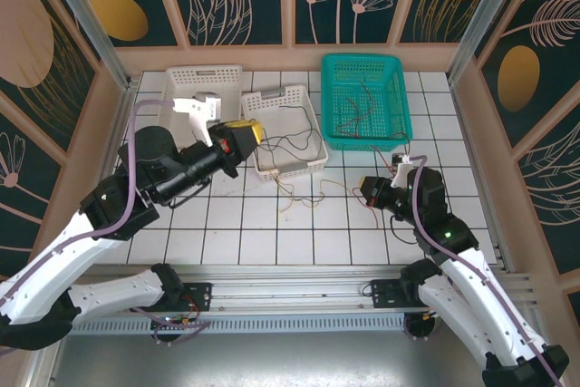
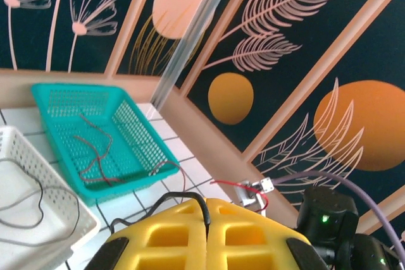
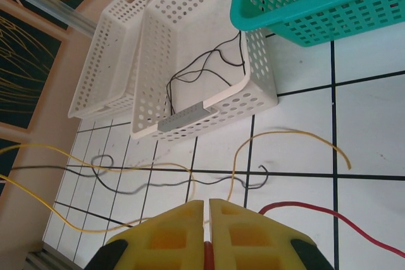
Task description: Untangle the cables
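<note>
With red cables in the teal basket at upper centre and a yellow-black-red tangle loose on the bench, the left fingers pinch a black cable, the right fingers a red cable.

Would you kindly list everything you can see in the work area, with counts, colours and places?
teal basket: one, teal, far right of centre.
white baskets: two, white, side by side left of the teal one.
red cables: at least two, dark red, in the teal basket.
black cable: one, black, in the white basket nearer the teal one.
loose cables: yellowish, black and red, on the tiles.
tiles: white, tabletop.
left gripper: one, yellow pads, shut on a black strand.
right gripper: one, yellow pads, shut on the loose red cable.
</note>
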